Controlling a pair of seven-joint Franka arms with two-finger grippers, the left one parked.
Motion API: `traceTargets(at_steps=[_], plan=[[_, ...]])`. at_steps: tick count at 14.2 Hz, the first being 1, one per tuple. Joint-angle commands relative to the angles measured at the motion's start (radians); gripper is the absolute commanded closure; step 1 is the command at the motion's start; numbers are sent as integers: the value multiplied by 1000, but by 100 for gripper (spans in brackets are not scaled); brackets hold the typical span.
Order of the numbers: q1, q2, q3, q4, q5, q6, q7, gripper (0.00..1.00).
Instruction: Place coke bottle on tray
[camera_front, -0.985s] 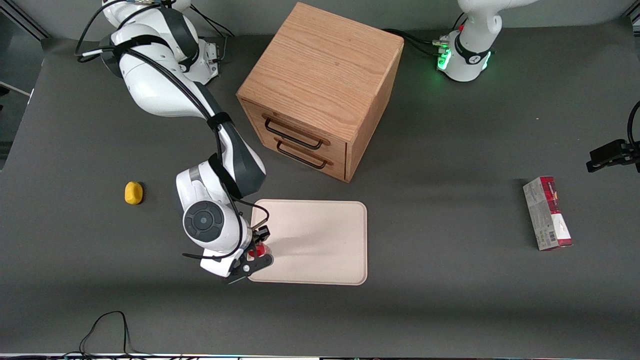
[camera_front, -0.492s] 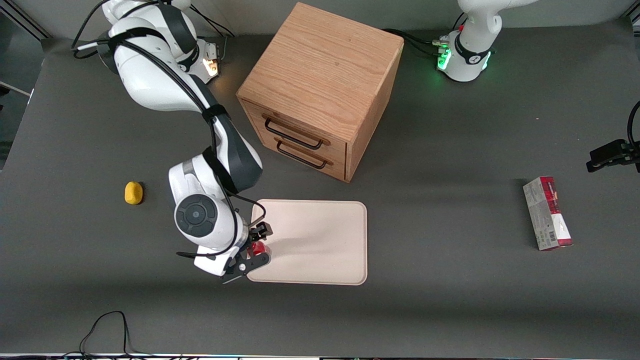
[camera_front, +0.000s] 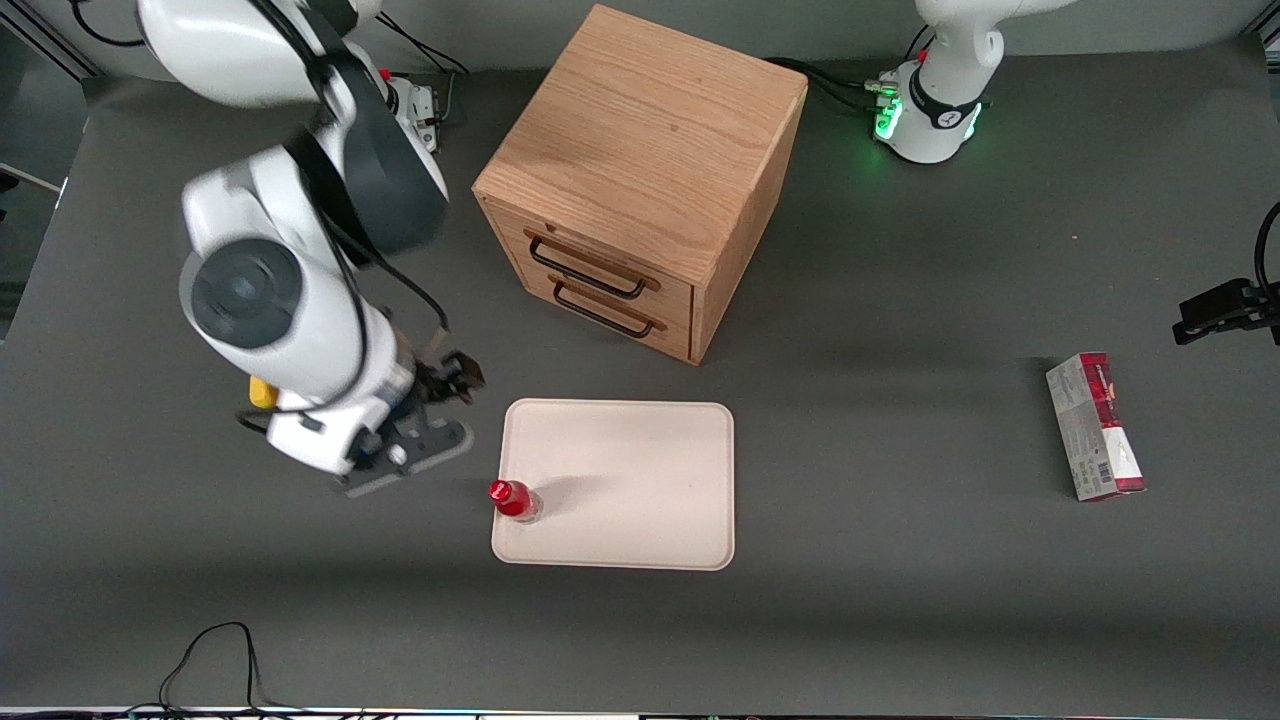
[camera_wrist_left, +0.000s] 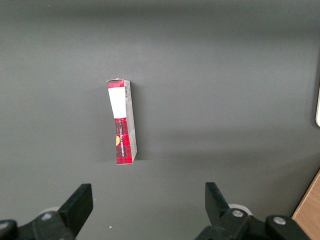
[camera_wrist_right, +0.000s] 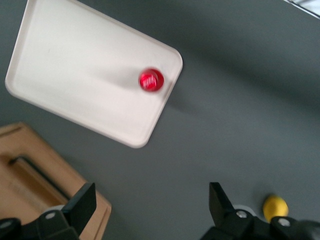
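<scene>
coke bottle (camera_front: 514, 499) upright on tray (camera_front: 640, 480), gripper (camera_front: 432, 412) raised beside tray

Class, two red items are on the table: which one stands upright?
The coke bottle, standing on the tray near the raised, open gripper. The carton box lies flat toward the parked arm's end.

A matt cream-white tray (camera_front: 640, 470) sat on the dull grey table (camera_front: 900, 600), bearing the glossy red coke bottle (camera_front: 513, 499). The drawer cabinet (camera_front: 640, 170) showed grained wood with dark metal handles. The gripper (camera_front: 432, 415), raised beside the tray with fingers apart, looked black plastic.
</scene>
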Motion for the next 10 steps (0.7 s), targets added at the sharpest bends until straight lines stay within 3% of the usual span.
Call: traceTargets(at_steps=[1, 4, 10], plan=[[1, -172, -32, -146, -10, -44, 8, 0], [-6, -368, -47, -353, -7, -31, 8, 0], [-211, -692, -29, -717, 14, 77, 1, 0]])
